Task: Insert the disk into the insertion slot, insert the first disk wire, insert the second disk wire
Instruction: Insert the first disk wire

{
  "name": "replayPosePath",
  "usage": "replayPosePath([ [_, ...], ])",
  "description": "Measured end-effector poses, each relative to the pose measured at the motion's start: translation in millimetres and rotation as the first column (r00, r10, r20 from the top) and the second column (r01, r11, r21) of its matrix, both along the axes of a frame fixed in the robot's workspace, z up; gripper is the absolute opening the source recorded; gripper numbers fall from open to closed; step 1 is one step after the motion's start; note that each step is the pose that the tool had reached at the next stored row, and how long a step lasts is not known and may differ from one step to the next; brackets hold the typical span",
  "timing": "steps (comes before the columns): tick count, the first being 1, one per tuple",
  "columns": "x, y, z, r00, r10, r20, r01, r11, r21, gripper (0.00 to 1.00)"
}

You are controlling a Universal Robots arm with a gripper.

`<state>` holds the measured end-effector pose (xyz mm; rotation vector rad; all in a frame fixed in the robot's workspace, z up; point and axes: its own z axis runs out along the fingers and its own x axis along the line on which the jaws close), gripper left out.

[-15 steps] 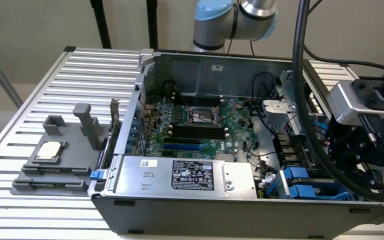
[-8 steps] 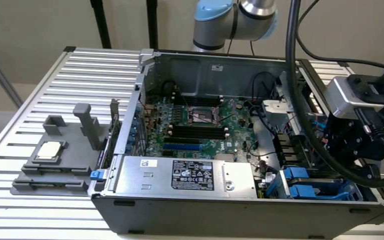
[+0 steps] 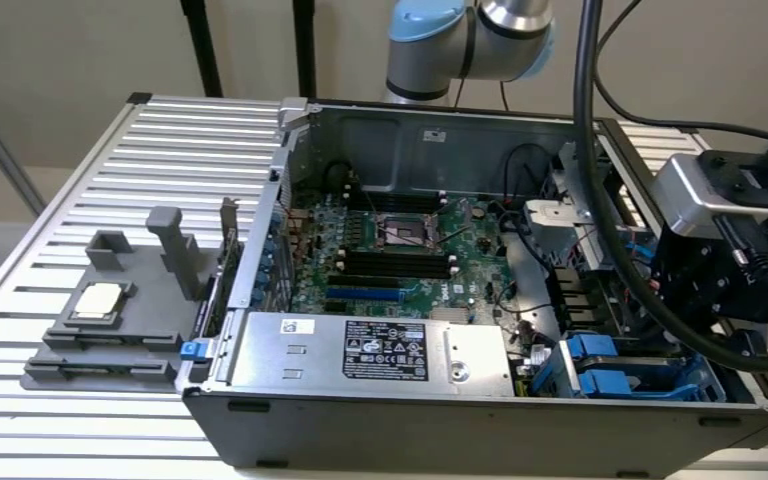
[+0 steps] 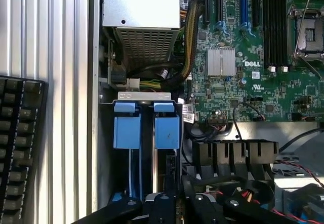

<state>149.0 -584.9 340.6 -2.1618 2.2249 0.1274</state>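
Bright blue tabs (image 4: 126,128), two side by side, cap the insertion slot (image 4: 152,153), the grey-blue drive cage lying directly ahead of the gripper (image 4: 171,196). The gripper hangs over the cage's near end, close to it. It is clenched, but whether it is touching anything, I cannot tell. Thin blue rails run along the bays, but I cannot make out the disk itself there. Beyond the cage from the gripper sit black cables (image 4: 188,42) and the silver power supply (image 4: 142,6). The Dell motherboard (image 4: 253,57) spreads to one side, a black keyboard (image 4: 20,148) to the other.
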Motion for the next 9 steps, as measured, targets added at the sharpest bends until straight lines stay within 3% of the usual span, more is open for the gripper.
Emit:
replayPosePath([
  [9,0.1,0.0,-1.4,1.0,0.0,0.0,0.0,1.0,-0.0038,0.17],
])
